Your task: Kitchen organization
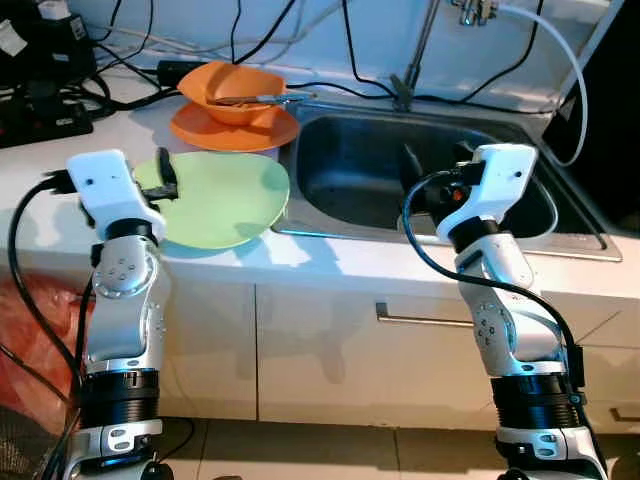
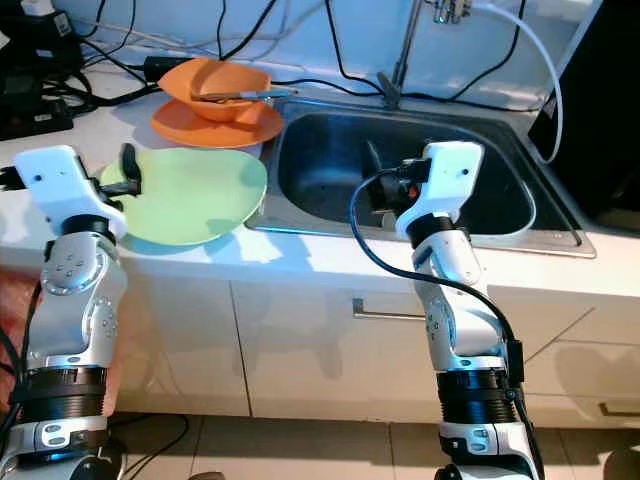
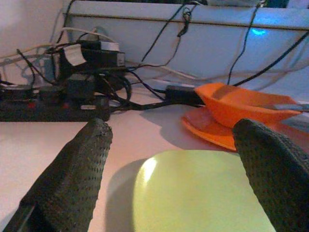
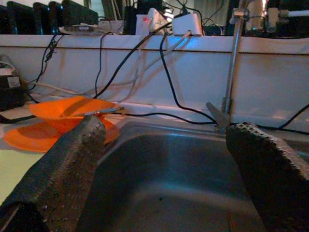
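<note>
At the near edge of the white counter (image 1: 60, 215) the left pincer (image 1: 168, 172) hangs with its two black, mesh-textured fingers spread wide, poised over the rim of the green plate (image 1: 222, 198); it grips nothing. That plate lies flat on the counter between the pincer and the sink (image 1: 420, 180), its far side just beside the sink's left lip. It is round, shallow, smooth and matt, probably plastic or melamine: light and stiff, unlikely to shatter, yet slick. Lying flush, it offers only its thin raised rim for a hold, so I judge the best grip is one finger above and one below that rim where it nears or overhangs the counter's front.

Farther back sits an orange bowl (image 1: 232, 92) on an orange plate (image 1: 234, 128), glossy and of like material, with a metal utensil (image 1: 262, 98) lying across the bowl; lifting the stack would risk tipping it out.

Over the sink's near wall the right pincer (image 1: 410, 172) is likewise spread and empty, facing the brushed steel basin, which is rectangular and dull-shining, with a slim tap (image 1: 420, 45) rising behind. Black cables (image 1: 60, 90) clutter the counter's back left.
</note>
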`<state>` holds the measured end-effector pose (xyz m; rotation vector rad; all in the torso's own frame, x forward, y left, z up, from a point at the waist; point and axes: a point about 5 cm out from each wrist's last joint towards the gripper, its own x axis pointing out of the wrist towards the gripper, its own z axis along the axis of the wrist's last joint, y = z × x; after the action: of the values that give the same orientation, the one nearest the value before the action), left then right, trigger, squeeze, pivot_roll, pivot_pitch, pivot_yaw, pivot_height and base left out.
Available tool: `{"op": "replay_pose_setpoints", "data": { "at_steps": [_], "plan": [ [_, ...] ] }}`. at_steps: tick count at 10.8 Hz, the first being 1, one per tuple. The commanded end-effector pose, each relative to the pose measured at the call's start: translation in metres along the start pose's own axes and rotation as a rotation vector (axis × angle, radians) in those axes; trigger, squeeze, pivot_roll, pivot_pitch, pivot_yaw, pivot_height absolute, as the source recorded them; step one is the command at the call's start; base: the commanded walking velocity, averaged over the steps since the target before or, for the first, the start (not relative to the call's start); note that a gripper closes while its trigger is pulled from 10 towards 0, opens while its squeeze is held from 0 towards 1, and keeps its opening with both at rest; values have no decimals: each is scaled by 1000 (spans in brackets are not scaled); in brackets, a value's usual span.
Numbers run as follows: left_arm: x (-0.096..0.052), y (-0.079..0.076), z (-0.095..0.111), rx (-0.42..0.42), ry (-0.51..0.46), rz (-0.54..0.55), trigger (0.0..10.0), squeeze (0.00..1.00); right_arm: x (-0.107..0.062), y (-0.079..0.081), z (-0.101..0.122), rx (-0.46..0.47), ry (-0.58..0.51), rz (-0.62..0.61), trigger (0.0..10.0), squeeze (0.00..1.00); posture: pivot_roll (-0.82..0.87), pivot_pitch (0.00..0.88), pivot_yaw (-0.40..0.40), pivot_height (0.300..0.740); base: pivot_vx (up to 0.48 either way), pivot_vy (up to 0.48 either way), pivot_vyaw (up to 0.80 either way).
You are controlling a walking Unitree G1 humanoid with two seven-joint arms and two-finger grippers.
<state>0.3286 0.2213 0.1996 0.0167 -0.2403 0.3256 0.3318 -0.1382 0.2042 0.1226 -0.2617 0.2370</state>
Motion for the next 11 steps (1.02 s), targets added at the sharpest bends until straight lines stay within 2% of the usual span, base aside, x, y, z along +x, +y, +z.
{"op": "replay_pose_setpoints", "data": {
  "at_steps": [1,2,3,4,5,6,8,11],
  "plan": [
    [-1,6,2,-15,26,51,10000,0,0,-1,3,-16,-7,6,10000,0,102,0,-117,740,0,0,0],
    [-2,17,-4,-33,97,113,10000,0,1,5,3,-7,-7,26,10000,0,98,0,-102,740,0,0,0],
    [2,21,1,9,65,114,10000,0,-3,13,1,27,22,96,10000,0,98,0,-102,740,0,0,0],
    [6,20,6,-7,62,94,10000,0,-9,17,0,75,56,146,10000,0,88,0,-82,740,0,0,0],
    [9,16,13,8,52,37,10000,0,-15,17,1,77,59,145,10000,0,85,9,-67,740,0,0,0],
    [9,15,11,28,64,10,10000,0,-18,18,-5,63,59,122,10000,0,110,7,-22,740,0,0,0],
    [11,8,10,57,81,-63,10000,0,-18,23,-10,79,54,89,10000,0,125,12,19,740,0,0,0],
    [8,17,1,53,137,-55,10000,0,-22,30,-12,88,40,59,10000,0,111,15,49,740,0,0,0]
  ]
}}
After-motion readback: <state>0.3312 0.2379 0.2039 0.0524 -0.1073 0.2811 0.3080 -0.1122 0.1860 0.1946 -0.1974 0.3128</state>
